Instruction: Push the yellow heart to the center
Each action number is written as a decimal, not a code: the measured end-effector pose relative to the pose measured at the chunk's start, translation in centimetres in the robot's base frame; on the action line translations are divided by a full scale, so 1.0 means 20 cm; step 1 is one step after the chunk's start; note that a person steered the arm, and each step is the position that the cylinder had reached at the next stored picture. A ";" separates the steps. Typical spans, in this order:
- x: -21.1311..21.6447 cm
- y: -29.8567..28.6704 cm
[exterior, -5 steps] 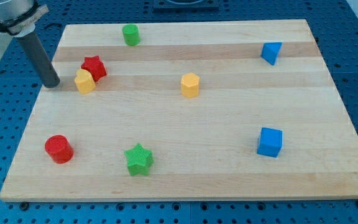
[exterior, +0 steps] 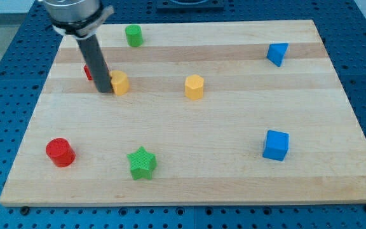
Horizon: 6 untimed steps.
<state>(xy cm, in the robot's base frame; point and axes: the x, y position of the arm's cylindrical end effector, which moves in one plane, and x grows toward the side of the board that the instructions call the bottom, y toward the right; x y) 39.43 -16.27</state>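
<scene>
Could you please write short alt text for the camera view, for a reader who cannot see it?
My tip rests against the left side of the yellow heart on a wooden board, left of centre; a red block peeks out behind the rod. Other coloured blocks lie scattered around.

green cylinder (exterior: 133, 35) | blue cube (exterior: 276, 144) | green star (exterior: 142, 163) | red cylinder (exterior: 60, 152) | yellow hexagon (exterior: 194, 87)

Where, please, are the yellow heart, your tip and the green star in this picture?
yellow heart (exterior: 120, 83): camera view, on its top face, just right of the rod.
my tip (exterior: 105, 90): camera view, on the rod's very end, against the heart's left side.
green star (exterior: 142, 162): camera view, on its top centre.
</scene>
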 end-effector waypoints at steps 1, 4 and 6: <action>0.00 0.18; 0.00 0.44; 0.01 0.81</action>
